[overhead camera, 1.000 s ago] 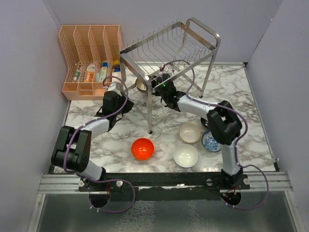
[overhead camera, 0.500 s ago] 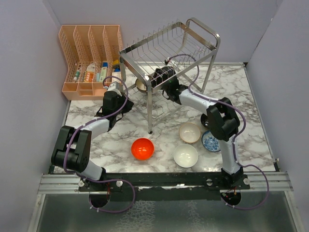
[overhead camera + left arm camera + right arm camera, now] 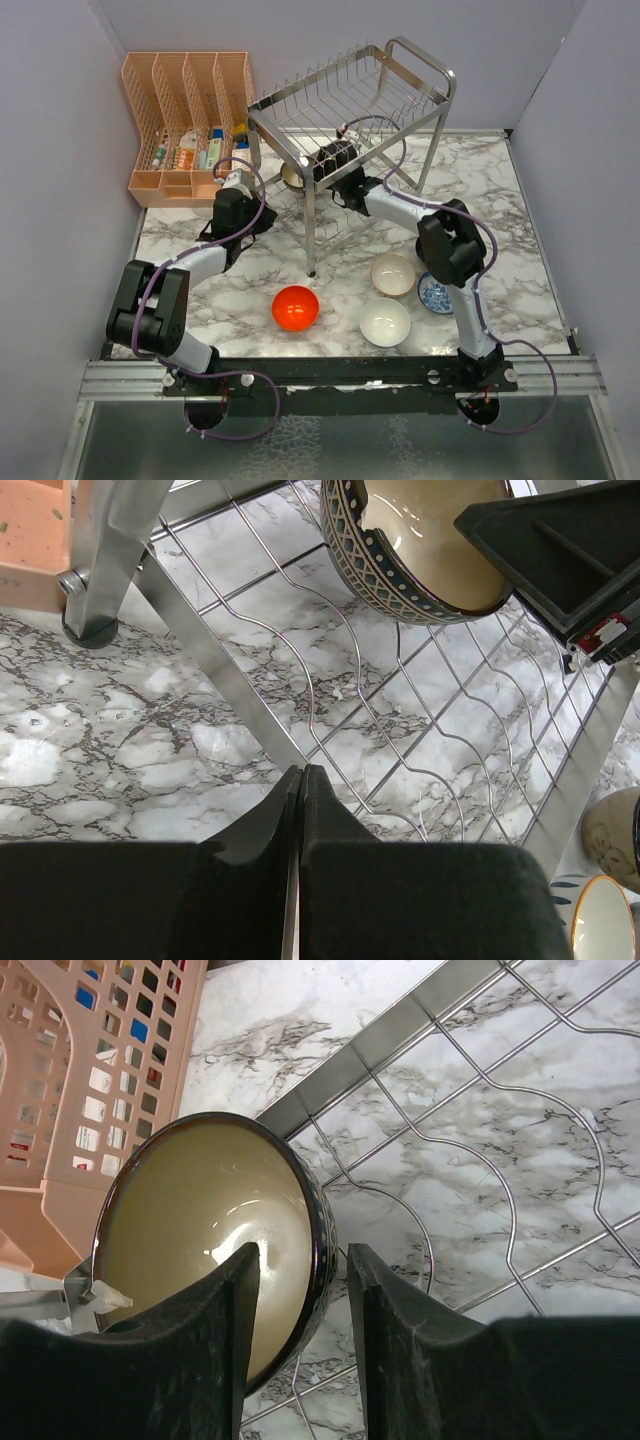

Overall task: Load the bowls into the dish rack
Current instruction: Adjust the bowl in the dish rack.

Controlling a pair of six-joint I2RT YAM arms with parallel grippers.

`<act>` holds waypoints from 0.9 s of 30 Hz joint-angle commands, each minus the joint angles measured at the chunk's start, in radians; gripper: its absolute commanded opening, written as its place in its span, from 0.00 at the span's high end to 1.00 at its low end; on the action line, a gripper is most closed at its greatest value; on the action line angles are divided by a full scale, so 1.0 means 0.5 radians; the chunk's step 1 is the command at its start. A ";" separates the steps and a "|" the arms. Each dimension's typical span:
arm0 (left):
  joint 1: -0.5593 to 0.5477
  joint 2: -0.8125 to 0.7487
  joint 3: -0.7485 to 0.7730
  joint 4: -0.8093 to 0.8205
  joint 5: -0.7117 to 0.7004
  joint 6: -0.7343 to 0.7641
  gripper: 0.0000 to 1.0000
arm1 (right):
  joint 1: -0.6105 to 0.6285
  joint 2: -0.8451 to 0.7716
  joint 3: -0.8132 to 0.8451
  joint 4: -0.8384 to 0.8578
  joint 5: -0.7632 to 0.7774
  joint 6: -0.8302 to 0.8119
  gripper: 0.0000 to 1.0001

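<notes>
Bowl [image 3: 200, 1250] inside dish rack [image 3: 350, 90], organiser [image 3: 190, 100] leftward

Red-orange bowl [image 3: 296, 307], white bowl [image 3: 385, 322], brown cream-lined bowl [image 3: 200, 1250], peach organiser [image 3: 145, 182], marbled table [image 3: 520, 220]

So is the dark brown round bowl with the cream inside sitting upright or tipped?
Tipped: the dark brown bowl is tilted on edge over the steel wire rack's lower shelf, its rim between the right gripper's fingers.

Top external: high behind both bases [image 3: 190, 355], looking down over everything. Left wrist: close behind left claw [image 3: 300, 772], facing dish rack [image 3: 215, 662] floor wires. Right wrist: nearer, right claw [image 3: 303, 1255] astride brown bowl [image 3: 200, 1210], shared ahead of left claw.
</notes>
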 commanded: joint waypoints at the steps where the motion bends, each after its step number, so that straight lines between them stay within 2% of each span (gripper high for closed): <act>1: -0.010 -0.020 -0.006 0.063 -0.011 0.030 1.00 | 0.002 0.047 0.023 0.023 0.021 -0.012 0.61; 4: -0.010 -0.028 -0.011 0.063 -0.014 0.030 1.00 | 0.000 0.056 0.008 0.061 0.031 -0.035 0.67; 6: -0.008 -0.032 -0.011 0.064 -0.014 0.030 1.00 | 0.001 0.061 0.011 0.071 0.041 -0.052 0.75; 10: -0.007 -0.030 -0.008 0.066 -0.014 0.027 1.00 | 0.002 0.048 -0.022 0.121 0.067 -0.079 0.98; 15: -0.009 -0.027 -0.008 0.071 -0.014 0.027 1.00 | 0.044 -0.043 -0.187 0.360 0.208 -0.224 0.99; 20: -0.010 -0.020 -0.001 0.075 -0.011 0.024 1.00 | 0.139 -0.176 -0.439 0.845 0.456 -0.532 0.99; 24: -0.009 -0.012 0.002 0.077 -0.013 0.026 1.00 | 0.230 -0.219 -0.560 1.252 0.703 -0.899 0.99; 27: -0.009 0.000 0.009 0.078 -0.011 0.027 1.00 | 0.308 -0.199 -0.609 1.649 0.852 -1.326 0.99</act>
